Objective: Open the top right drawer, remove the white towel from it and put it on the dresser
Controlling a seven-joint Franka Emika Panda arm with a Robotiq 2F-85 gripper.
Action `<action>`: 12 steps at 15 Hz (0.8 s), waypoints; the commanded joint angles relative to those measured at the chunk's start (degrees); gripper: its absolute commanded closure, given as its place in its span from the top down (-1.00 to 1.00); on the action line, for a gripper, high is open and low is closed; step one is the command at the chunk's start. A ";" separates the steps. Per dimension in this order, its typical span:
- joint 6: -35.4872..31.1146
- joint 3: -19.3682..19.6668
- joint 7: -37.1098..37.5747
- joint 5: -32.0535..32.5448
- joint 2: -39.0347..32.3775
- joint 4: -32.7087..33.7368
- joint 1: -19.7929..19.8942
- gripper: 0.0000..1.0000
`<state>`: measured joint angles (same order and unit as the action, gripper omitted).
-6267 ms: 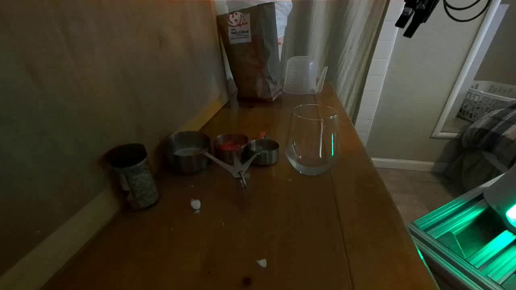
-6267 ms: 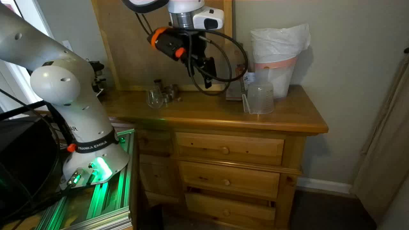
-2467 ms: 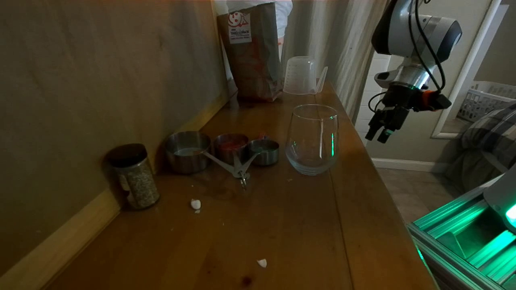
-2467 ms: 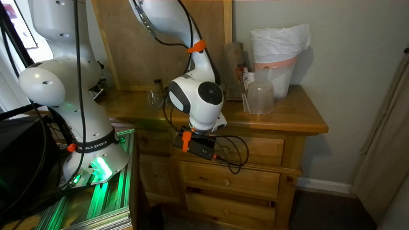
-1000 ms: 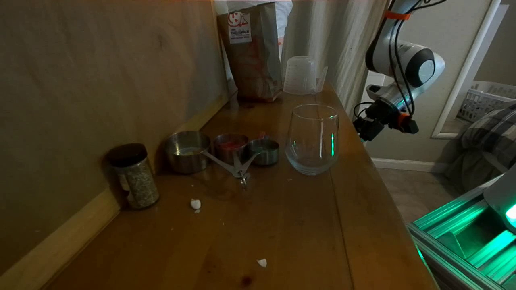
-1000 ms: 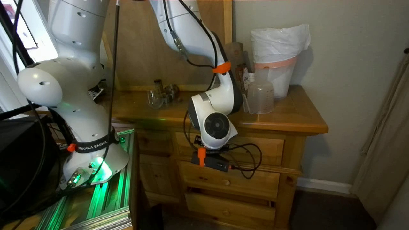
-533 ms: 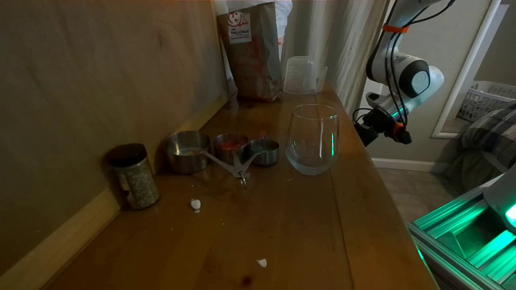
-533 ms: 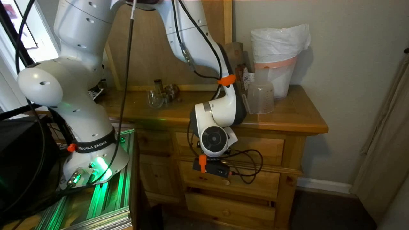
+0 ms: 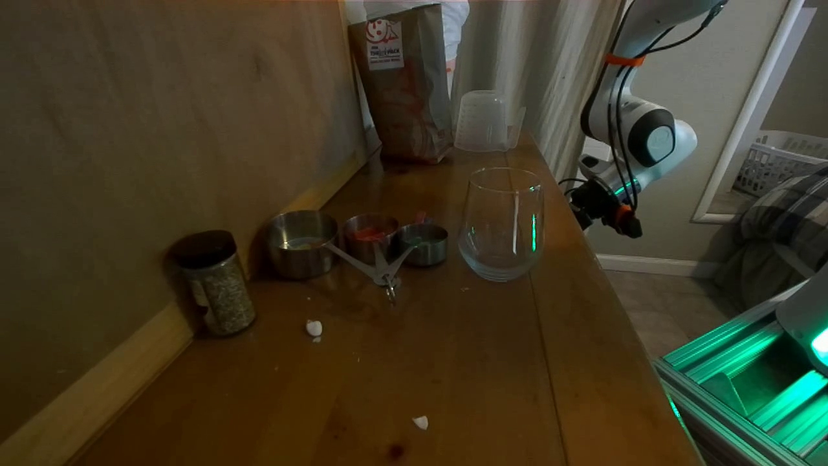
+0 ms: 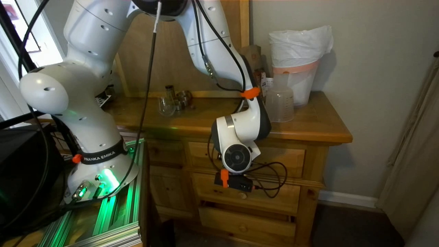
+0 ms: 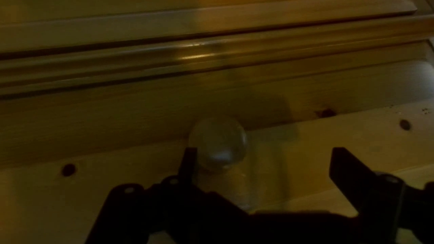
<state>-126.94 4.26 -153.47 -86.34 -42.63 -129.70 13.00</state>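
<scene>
Top right drawer [image 10: 293, 157] sits closed under the top of the dresser [image 10: 319, 121], its own knob hidden; we expect stiff wood, best pulled by that knob. Our gripper [image 11: 264, 149] hangs, jaws apart, near a round knob [image 11: 218, 140], probably on the drawer below [image 10: 288, 199].

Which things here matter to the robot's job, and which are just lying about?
Part of the job:
the top right drawer
the dresser
the tool, open
the white towel, not in view

Just lying about on the dresser:
measuring cups
glass
jar
paper bag
clear plastic pitcher
white bin
</scene>
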 commanded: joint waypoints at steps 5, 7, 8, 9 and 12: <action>2.86 1.37 -2.03 -3.82 -4.83 5.04 -1.48 1.00; 3.44 1.42 -1.91 -3.65 -5.42 5.68 -1.59 1.00; 3.61 1.42 -1.86 -3.61 -5.63 5.93 -1.60 1.00; 3.98 1.43 -1.76 -3.53 -5.89 6.15 -1.56 1.00; 5.02 1.47 -1.64 -3.40 -6.43 6.63 -1.53 1.00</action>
<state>-123.67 4.75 -153.73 -87.76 -47.61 -124.40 12.42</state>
